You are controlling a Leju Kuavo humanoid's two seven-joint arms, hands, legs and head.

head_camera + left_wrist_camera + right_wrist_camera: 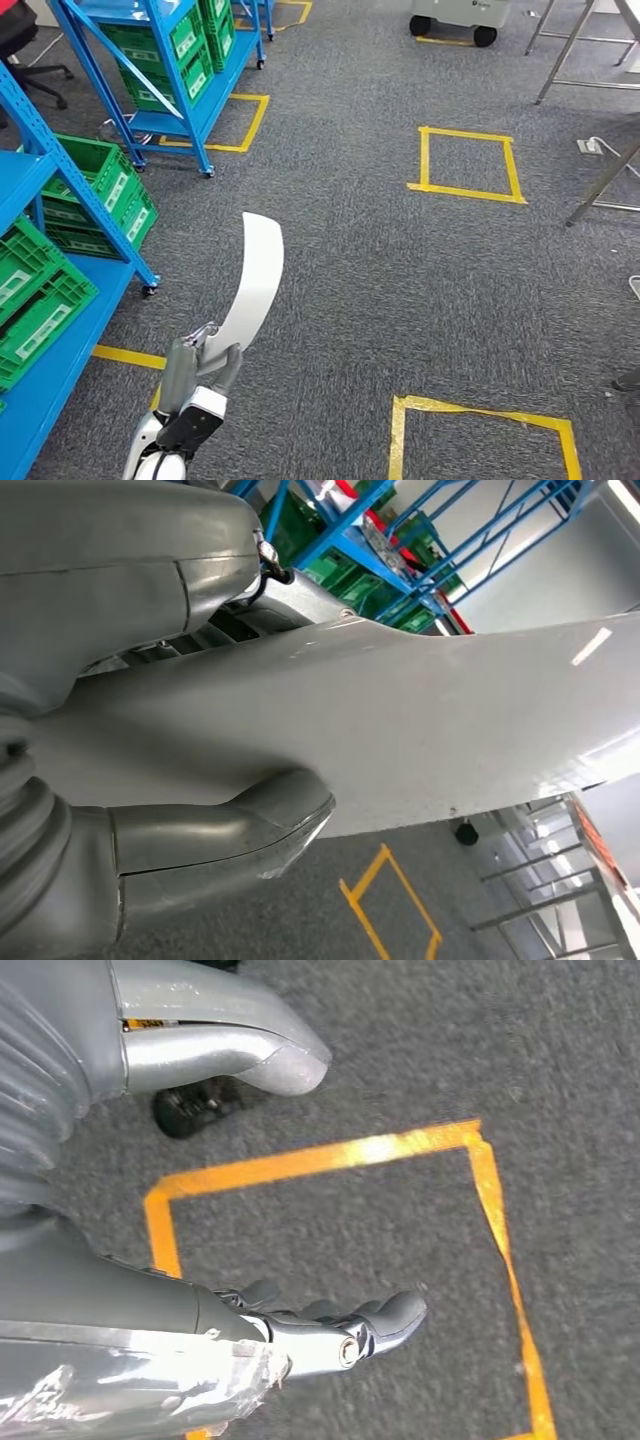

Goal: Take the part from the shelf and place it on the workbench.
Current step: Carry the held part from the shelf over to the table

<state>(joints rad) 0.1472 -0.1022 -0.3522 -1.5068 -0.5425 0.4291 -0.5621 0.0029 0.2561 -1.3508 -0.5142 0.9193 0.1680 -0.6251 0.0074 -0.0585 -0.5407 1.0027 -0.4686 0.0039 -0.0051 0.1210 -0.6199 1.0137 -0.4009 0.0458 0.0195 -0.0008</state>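
— What's the left hand [198,372] doing over there?

— It's gripping the white curved part [255,280] by its lower end, thumb on one face and fingers on the other. The part is rising up and away from the hand, bending over at the top, and it's hanging in the air above the grey carpet [362,260].

— And where's that relative to the blue shelf [45,390]?

— Just off the shelf's front edge, to its right and clear of it. Green crates [34,300] are sitting on the shelf's levels beside the hand.

— Close up, is the hold looking firm?

— From the wrist, the thumb [226,825] is pressing flat against the pale surface of the part [423,720], so yes, it's clamped.

— The right hand [317,1325]?

— It's holding nothing. Its fingers [389,1312] are stretching out fairly straight, apart from the thumb [226,1045], over a square of yellow tape [332,1155] on the carpet.

— More tape squares about?

— Several, further out from the shelf across the carpet [466,160].
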